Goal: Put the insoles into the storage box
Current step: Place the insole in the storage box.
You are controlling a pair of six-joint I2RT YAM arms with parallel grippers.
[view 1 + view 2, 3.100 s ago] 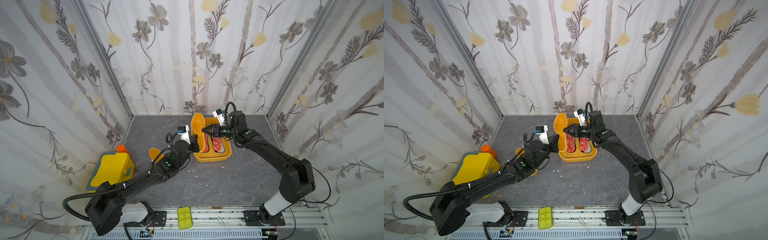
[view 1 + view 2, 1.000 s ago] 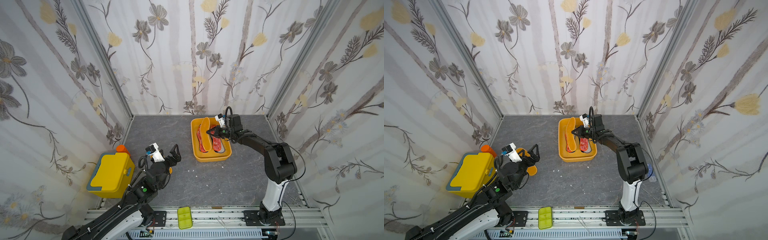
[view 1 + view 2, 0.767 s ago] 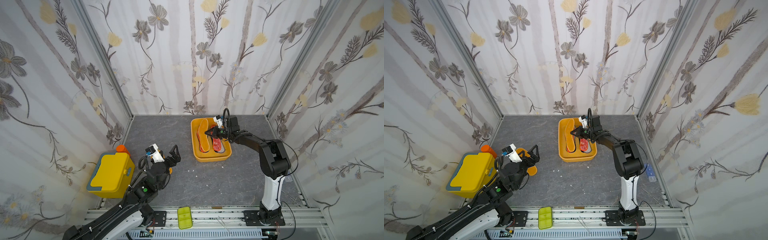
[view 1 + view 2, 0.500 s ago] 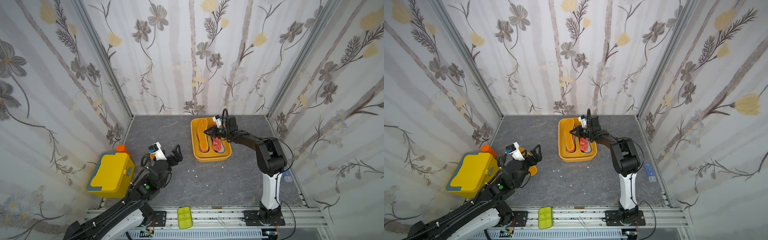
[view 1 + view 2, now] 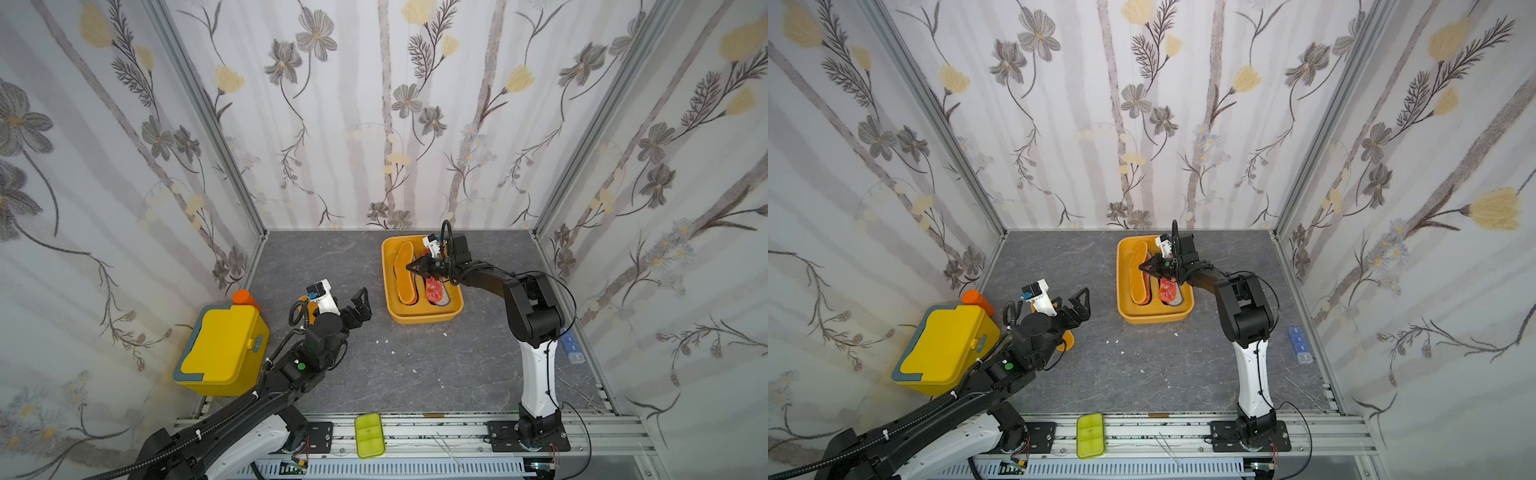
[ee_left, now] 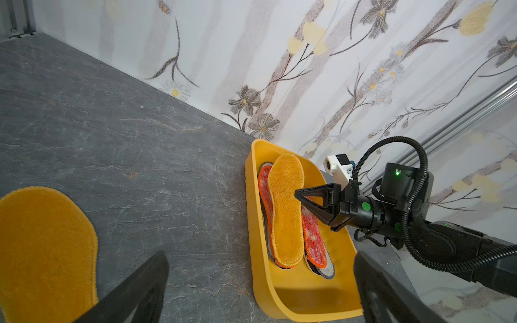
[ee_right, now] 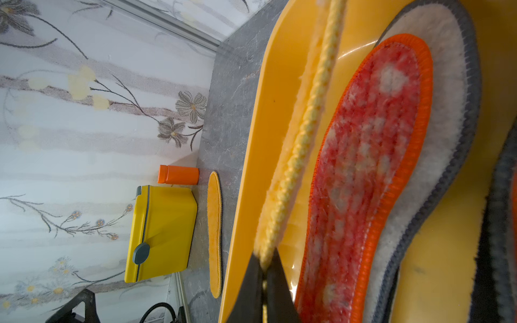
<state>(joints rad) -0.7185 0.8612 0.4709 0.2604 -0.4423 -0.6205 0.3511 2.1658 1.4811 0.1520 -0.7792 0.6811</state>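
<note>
progress: laying the fuzzy orange-yellow insole (image 6: 285, 218) onto the stack (image 6: 314, 240) inside the shallow yellow-orange plastic storage box (image 5: 419, 319), still pinching its edge with the right gripper (image 6: 296, 193); drawing the left gripper (image 5: 1070, 309) back, jaws wide, near the last orange-yellow insole (image 6: 47, 251) on the table (image 5: 415, 365), leaving one pickup.
</note>
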